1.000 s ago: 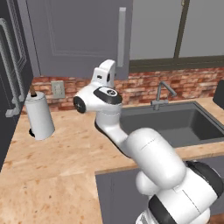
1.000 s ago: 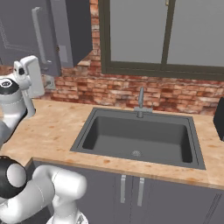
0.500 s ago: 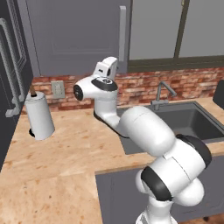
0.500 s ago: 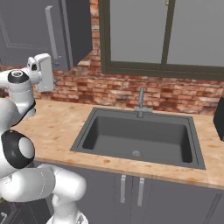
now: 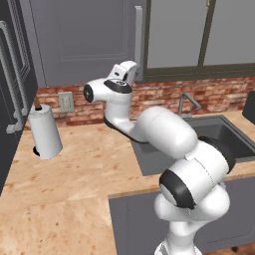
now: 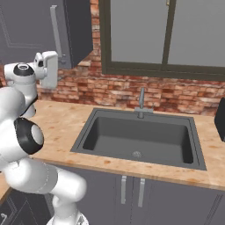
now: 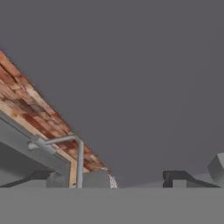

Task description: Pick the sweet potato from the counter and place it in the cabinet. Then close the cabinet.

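The grey wall cabinet's flat door [image 5: 84,40] with its pale bar handle [image 5: 138,42] looks flush or nearly flush with the cabinet box [image 6: 79,30]. My gripper [image 5: 130,69] is raised against the door's lower edge, just below the handle [image 6: 55,30]. In the hand view the grey door [image 7: 131,78] fills most of the picture. My gripper [image 7: 109,178] is open, its dark fingertips [image 7: 179,177] far apart with nothing between them. The sweet potato is out of view. The tan counter [image 5: 84,174] lies below.
A white paper towel roll [image 5: 45,132] stands at the counter's back left, next to dark tall doors [image 5: 12,74]. The dark sink [image 6: 140,136] and faucet [image 6: 141,101] are to the right under the window. Brick wall [image 6: 114,90] runs behind.
The cabinet door has swung further toward shut, its handle moving right in the right base view. My hand followed it rightward and the arm's elbow swung round.
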